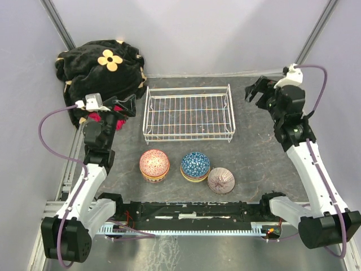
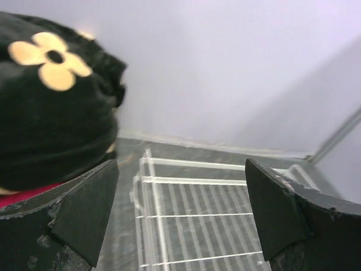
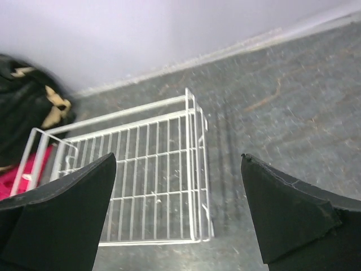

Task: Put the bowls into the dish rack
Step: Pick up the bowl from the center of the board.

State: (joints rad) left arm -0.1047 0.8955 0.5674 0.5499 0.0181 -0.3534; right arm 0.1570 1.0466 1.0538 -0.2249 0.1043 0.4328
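1. Top view: the task has not started, as far as can be seen. The dish rack point(image 1: 189, 114) sits in the middle of the table point(image 1: 259, 152), and its grid floor holds nothing.
2. Three bowls stand in a loose row in front of the rack, apart from it: a pink bowl point(image 1: 154, 164), a blue bowl point(image 1: 195, 166) and a purple-white bowl point(image 1: 221, 180). All three have yet to be loaded. Whether other bowls are stacked under them cannot be told.
3. The left gripper point(image 1: 125, 105) hangs beside the rack's left end, near a black cloth point(image 1: 101, 68) with a yellow flower. The right gripper point(image 1: 256, 90) hangs off the rack's far right corner. Neither holds anything.
4. Left wrist view: the left gripper point(image 2: 181, 186) has its jaws wide apart with nothing between them. The rack's point(image 2: 197, 215) left end lies below, bare, with the cloth point(image 2: 51, 124) to the left.
5. Right wrist view: the right gripper's point(image 3: 177, 169) jaws are likewise spread and empty. The rack point(image 3: 152, 186) shows from its right end with no bowl in it.
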